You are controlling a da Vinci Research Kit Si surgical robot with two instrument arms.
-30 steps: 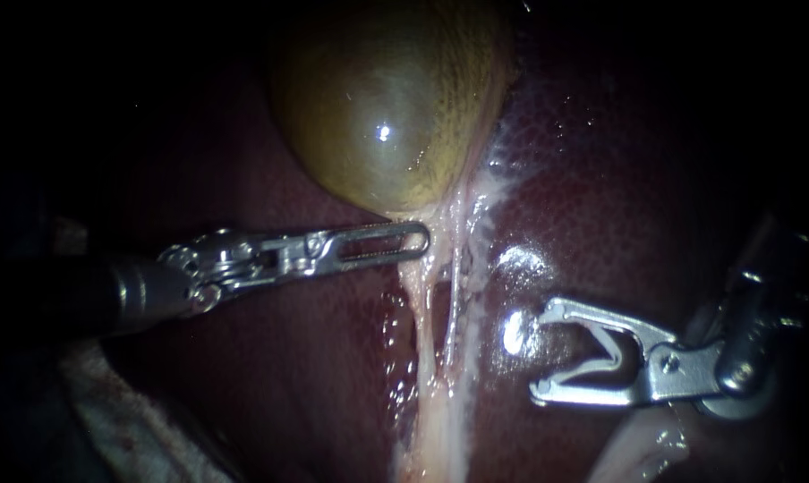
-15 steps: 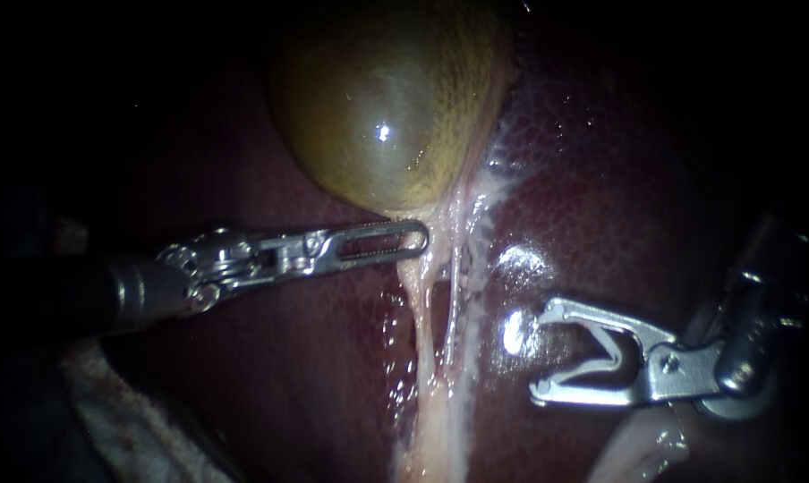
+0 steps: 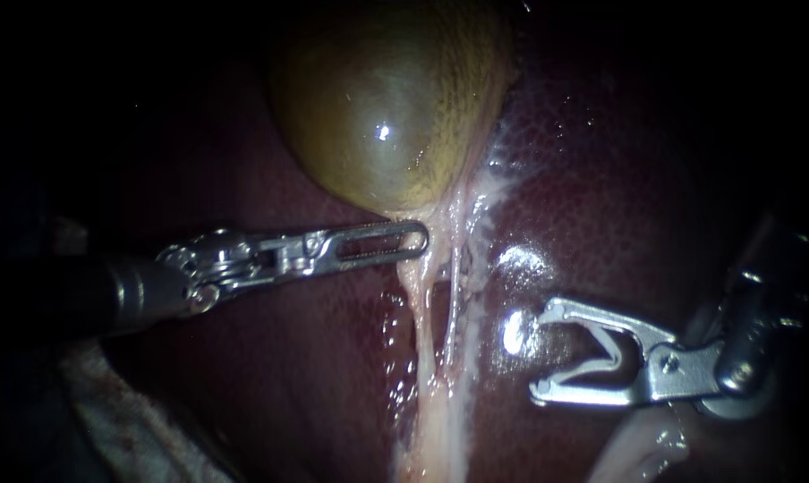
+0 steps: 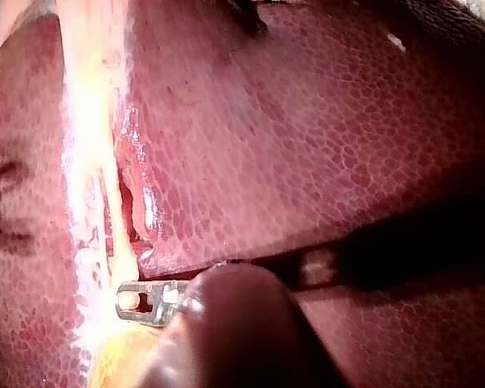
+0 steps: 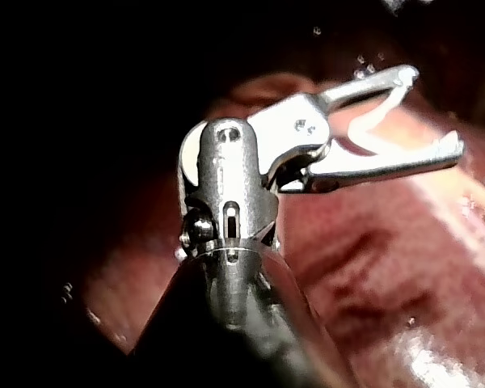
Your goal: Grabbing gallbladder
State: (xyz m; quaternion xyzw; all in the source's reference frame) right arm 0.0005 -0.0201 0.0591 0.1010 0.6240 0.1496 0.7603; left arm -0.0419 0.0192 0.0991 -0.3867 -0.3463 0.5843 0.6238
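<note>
The olive-green gallbladder (image 3: 387, 107) lies on the dark red liver (image 3: 619, 179) and narrows below into pale strands (image 3: 420, 322). My left instrument (image 3: 418, 238) comes in level from the left. Its slotted jaws lie together, and the tip touches the pale tissue right under the gallbladder's lower end. In the left wrist view that tip (image 4: 129, 299) rests against the bright pale band (image 4: 89, 145). My right instrument (image 3: 546, 351) hovers over the liver right of the strands. Its jaws stand wide apart with a white clip (image 3: 608, 351) seated between them, also seen as the clip (image 5: 368, 129) in the right wrist view (image 5: 436, 111).
A pale, blood-stained cloth (image 3: 127, 420) lies under the left shaft at the lower left. Wet glints sit on the liver (image 3: 521, 259) between the strands and the right jaws. Pale tissue (image 3: 637, 447) shows below the right instrument.
My left instrument's tip has stayed practically still under the gallbladder's lower end. The right instrument has not moved.
</note>
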